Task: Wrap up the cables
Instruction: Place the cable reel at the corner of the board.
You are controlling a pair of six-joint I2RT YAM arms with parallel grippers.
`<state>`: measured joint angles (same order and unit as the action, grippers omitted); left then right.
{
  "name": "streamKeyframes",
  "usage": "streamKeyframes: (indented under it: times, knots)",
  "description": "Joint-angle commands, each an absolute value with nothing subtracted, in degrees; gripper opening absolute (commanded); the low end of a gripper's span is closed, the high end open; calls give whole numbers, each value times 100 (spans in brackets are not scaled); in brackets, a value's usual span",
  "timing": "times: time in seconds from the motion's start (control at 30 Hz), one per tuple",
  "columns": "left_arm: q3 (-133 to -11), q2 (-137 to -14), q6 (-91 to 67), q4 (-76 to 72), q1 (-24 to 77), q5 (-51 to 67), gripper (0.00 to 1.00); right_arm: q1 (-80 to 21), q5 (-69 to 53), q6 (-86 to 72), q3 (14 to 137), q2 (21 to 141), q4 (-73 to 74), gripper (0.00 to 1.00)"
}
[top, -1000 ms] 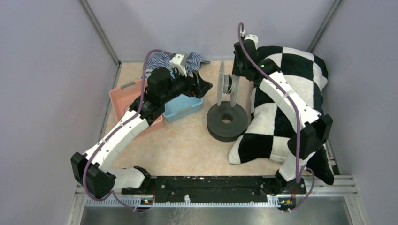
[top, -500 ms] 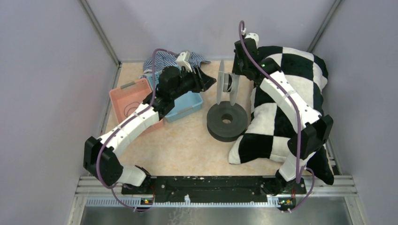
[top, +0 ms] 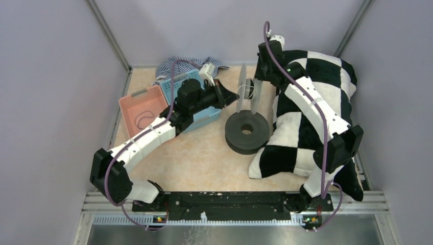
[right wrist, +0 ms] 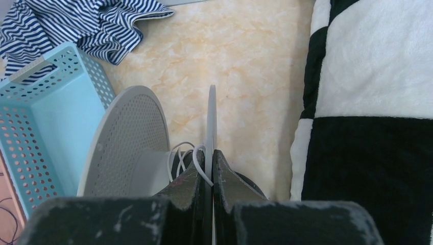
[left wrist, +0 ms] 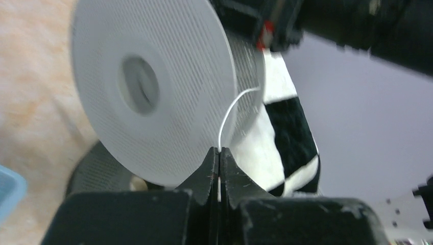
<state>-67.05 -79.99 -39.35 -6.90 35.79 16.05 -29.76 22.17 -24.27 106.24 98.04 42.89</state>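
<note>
A white cable (left wrist: pixel 228 115) runs from the hub of an upright grey spool (top: pixel 241 94) into my left gripper (left wrist: pixel 219 151), which is shut on it just left of the spool (top: pixel 232 95). More white cable (right wrist: pixel 178 153) loops loosely round the hub. My right gripper (right wrist: pixel 209 153) is shut on the thin right flange (right wrist: pixel 211 117) of the spool, with a strand of white cable at its left finger. In the top view it comes from behind the spool (top: pixel 259 84). A black cable (top: pixel 143 116) lies looped in the pink basket (top: pixel 127 102).
The spool stands over a dark round base (top: pixel 247 131). A blue basket (top: pixel 203 115) sits under my left arm, with a striped cloth (top: pixel 176 66) behind it. A large black-and-white checkered pillow (top: pixel 316 107) fills the right side under my right arm.
My left arm swung right from over the blue basket to the spool, and its jaws closed on the white cable. The right arm stayed at the flange.
</note>
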Motion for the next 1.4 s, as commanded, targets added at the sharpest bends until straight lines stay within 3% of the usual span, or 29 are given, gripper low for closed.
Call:
streamKeyframes:
  times: [0.0,0.43,0.8,1.07,1.37]
  knots:
    - [-6368,-7693,-4049,-826,4144,1664,0,-2692,1885,-2768,10890,9504,3876,0]
    - [-5862,-7666,-3461,-804,4598,1339,0,-1470,-702,-4239,10225,8882,3242,0]
    - [-4943,-7394,-2632,-2665,4599,279,0,-1294,-1856,-4673,9494,8404,2808,0]
    - [-5101,-8165,-1530,-3521,4469,-1022,0,-950,-2548,-4926,8872,9029,1924,0]
    - [-5598,-9570,-691,-4419,3800,-630,0,-603,-3467,-5291,8866,10142,846,0]
